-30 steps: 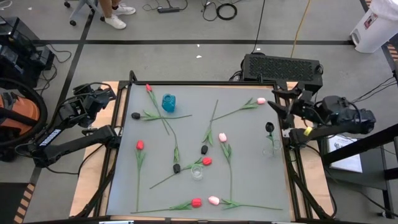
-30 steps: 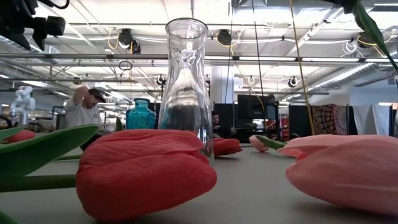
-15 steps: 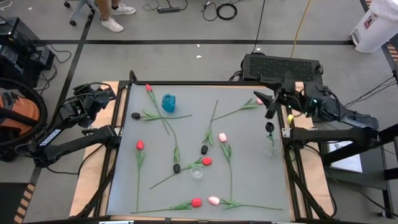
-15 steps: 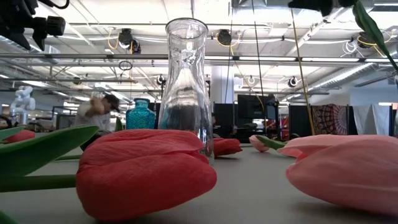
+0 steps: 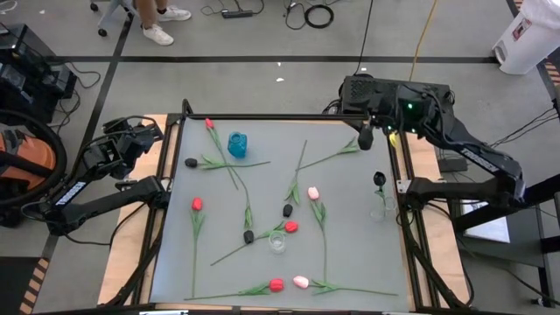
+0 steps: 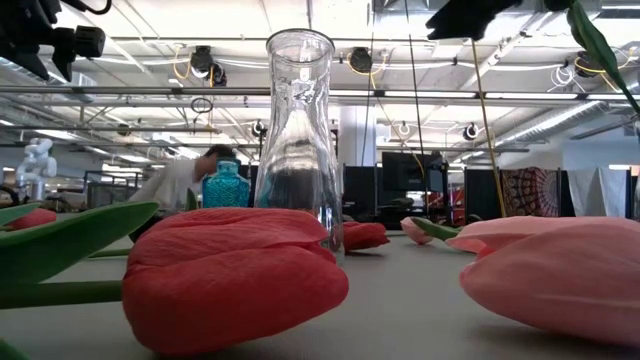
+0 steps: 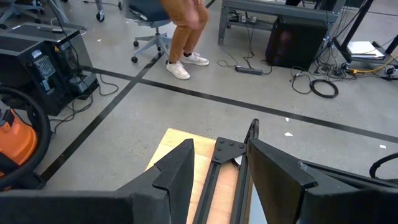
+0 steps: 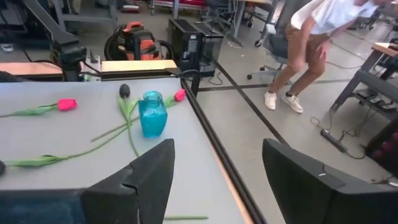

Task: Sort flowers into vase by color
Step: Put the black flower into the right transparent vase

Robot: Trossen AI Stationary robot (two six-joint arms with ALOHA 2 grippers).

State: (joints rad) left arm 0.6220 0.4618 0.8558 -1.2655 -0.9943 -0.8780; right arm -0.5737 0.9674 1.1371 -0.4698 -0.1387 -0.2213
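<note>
- The grey table (image 5: 350,262) carries the flowers (image 5: 315,210), artificial tulips with thin green stems, long leaves and small bud heads, scattered flat across its top.
- The right gripper (image 5: 366,137) hangs over the far right corner of the table, above a pink-headed tulip (image 5: 337,156) there; its two dark fingers (image 8: 314,186) stand wide apart with nothing between them.
- The left gripper (image 5: 150,131) sits off the table's far left edge, its fingers (image 7: 180,174) parted, a gap showing between them and nothing held.
- A clear glass vase (image 5: 278,242) stands upright near the middle of the table, toward the near side; in the low view it rises behind a large red bud (image 6: 235,275).
- Another clear vase (image 5: 381,206) stands at the right edge, holding a black-headed tulip (image 5: 380,179) upright.
- A blue glass vase (image 5: 237,144) stands at the far left, just beside crossed stems.
- Red heads lie at the far left (image 5: 209,123), the left side (image 5: 197,204), the middle (image 5: 290,227) and the near edge (image 5: 276,284).
- Pink heads lie mid-table (image 5: 313,193) and at the near edge (image 5: 300,282).
- Black heads lie at the left (image 5: 191,163) and centre (image 5: 287,210), with one more (image 5: 248,236) nearby.
</note>
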